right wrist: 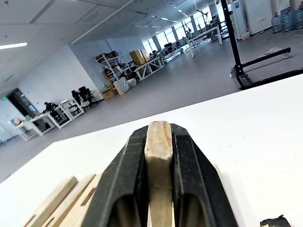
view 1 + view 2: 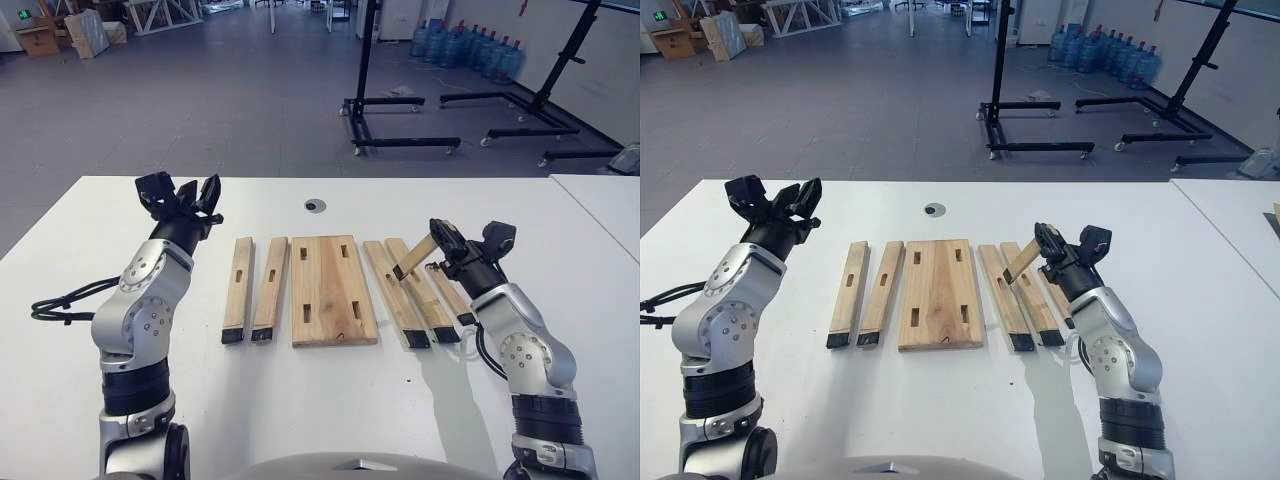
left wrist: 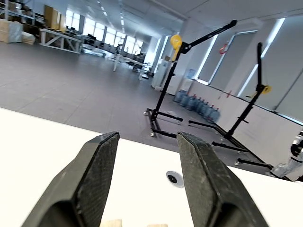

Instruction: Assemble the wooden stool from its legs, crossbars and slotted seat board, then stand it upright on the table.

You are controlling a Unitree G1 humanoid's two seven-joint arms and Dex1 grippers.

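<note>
Right gripper (image 2: pixel 441 240) was seen clamped on a short crossbar (image 2: pixel 414 256), a slim strip of pale, raw wood with squared edges. The strip was pinched at its far end between the two black fingers (image 1: pixel 128 175) and was held clear of the table, slanting down towards the seat board. In the right wrist view its light, slightly rough end grain was shown sandwiched tightly between the pads.

Below the lifted strip, the right legs (image 2: pixel 408 296) were laid flat side by side, with a narrow gap between them, each a flat wooden bar capped in black at its near end. A further wooden strip (image 2: pixel 450 297) was laid just beside them, partly hidden under the right arm.

The seat board (image 2: pixel 332 291) was laid flat at the middle of the row, a rectangular plank of warm, visibly grained wood cut with four narrow rectangular slots. On its other side the left legs (image 2: pixel 254 290) were set close together, each with a slot near its far end and a black cap at its near end.

Left gripper (image 2: pixel 185 190) was held open and raised above the table, beyond the far ends of the left legs, with its dark, matte fingers (image 3: pixel 90 179) spread apart around nothing.

All the parts were rested on a smooth white table (image 2: pixel 300 400), which was pierced by a small round grommet (image 2: pixel 315 205) beyond the seat board. A black cable (image 2: pixel 55 300) was looped at the table's left edge. On the grey floor behind, black wheeled stands (image 2: pixel 400 125) and blue water bottles (image 2: pixel 470 45) were stood.
</note>
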